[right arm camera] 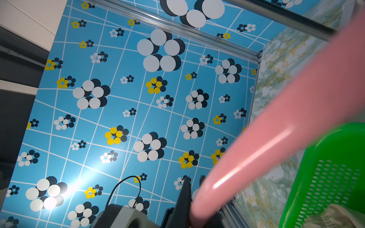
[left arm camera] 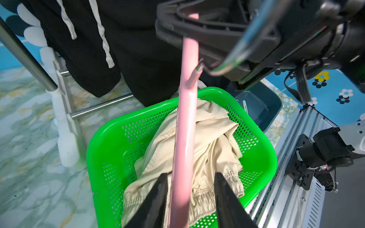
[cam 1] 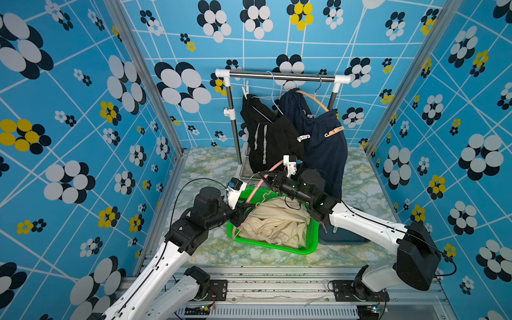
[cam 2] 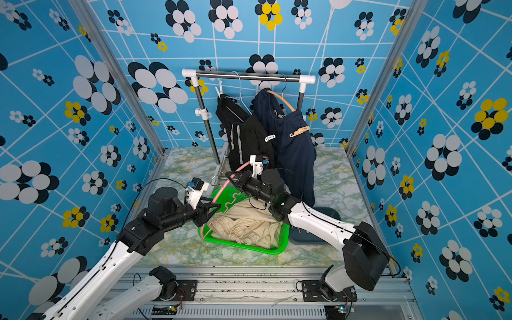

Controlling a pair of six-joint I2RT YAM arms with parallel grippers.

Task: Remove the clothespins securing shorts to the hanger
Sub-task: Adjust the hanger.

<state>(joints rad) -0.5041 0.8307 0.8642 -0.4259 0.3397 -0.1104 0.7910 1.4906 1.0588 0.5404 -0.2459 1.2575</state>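
A pink hanger [cam 1: 253, 191] [left arm camera: 185, 118] slants up over the green basket [cam 1: 277, 248]. My right gripper [cam 1: 261, 174] [right arm camera: 194, 177] is shut on its upper part. My left gripper [cam 1: 249, 208] [left arm camera: 190, 174] is open around its lower arm, with a gap beside the bar. Beige shorts [cam 1: 277, 221] [left arm camera: 213, 138] lie crumpled in the basket. Black shorts [cam 1: 266, 138] and navy shorts [cam 1: 324, 149] hang on the rack. A white clothespin [cam 1: 303, 137] is on the black pair, a tan clothespin [cam 1: 333, 132] on the navy pair, and another white clothespin [cam 1: 245, 91] is at the black pair's top.
The clothes rack [cam 1: 282, 76] stands at the back of the marbled table. A dark grey bin [cam 1: 343, 238] [left arm camera: 260, 106] sits to the right of the basket, partly under my right arm, with a pale clothespin [left arm camera: 244, 105] inside. Blue patterned walls close in three sides.
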